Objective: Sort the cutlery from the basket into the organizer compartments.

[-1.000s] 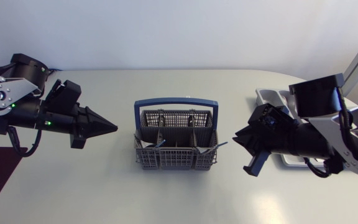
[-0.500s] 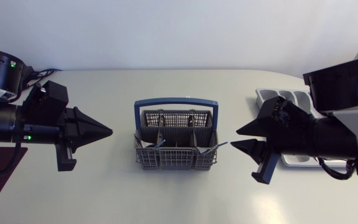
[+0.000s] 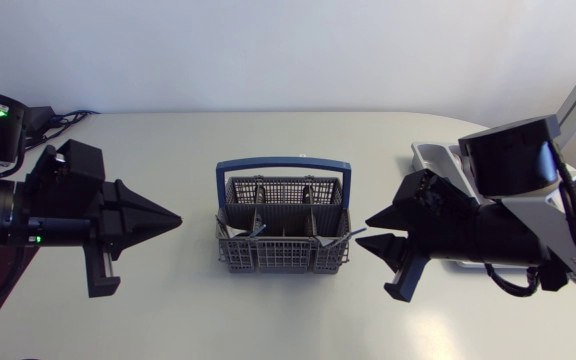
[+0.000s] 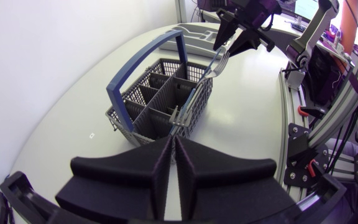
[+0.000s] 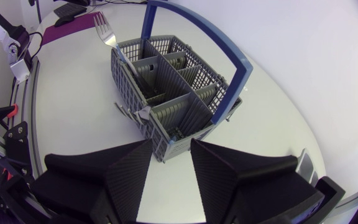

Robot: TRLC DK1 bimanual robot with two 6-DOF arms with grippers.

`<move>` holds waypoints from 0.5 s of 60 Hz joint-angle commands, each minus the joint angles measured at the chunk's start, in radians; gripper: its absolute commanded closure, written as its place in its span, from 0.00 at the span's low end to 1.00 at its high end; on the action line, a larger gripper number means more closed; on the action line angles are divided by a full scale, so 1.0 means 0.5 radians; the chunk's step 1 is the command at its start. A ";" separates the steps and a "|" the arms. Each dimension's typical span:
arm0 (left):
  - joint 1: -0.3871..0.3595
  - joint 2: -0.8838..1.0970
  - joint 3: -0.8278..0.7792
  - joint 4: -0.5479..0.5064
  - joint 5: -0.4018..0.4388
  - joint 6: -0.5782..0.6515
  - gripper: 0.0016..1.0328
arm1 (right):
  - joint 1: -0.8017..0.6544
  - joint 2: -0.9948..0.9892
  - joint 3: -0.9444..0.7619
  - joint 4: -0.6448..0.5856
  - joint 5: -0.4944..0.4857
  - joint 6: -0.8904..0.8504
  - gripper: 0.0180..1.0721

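A grey mesh plastic basket [image 3: 268,258] with a blue handle stands between the left gripper [image 3: 173,217], its fingers pressed together, and the right gripper [image 3: 364,232], its fingers spread apart.

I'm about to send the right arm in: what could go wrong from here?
The fork leaning over the basket rim sits close to the open right gripper; a nudge could knock it out or shift the basket. The blue handle arches over the compartments and may block a descent.
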 commanded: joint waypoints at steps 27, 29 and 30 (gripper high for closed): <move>-0.062 -0.056 -0.118 0.031 -0.019 -0.042 0.93 | 0.012 0.106 -0.198 0.303 -0.013 0.081 0.71; -0.062 -0.059 -0.124 0.034 -0.019 -0.042 0.93 | 0.015 0.106 -0.213 0.324 -0.016 0.087 0.74; -0.062 -0.059 -0.124 0.034 -0.019 -0.042 0.93 | 0.015 0.106 -0.216 0.327 -0.016 0.087 0.74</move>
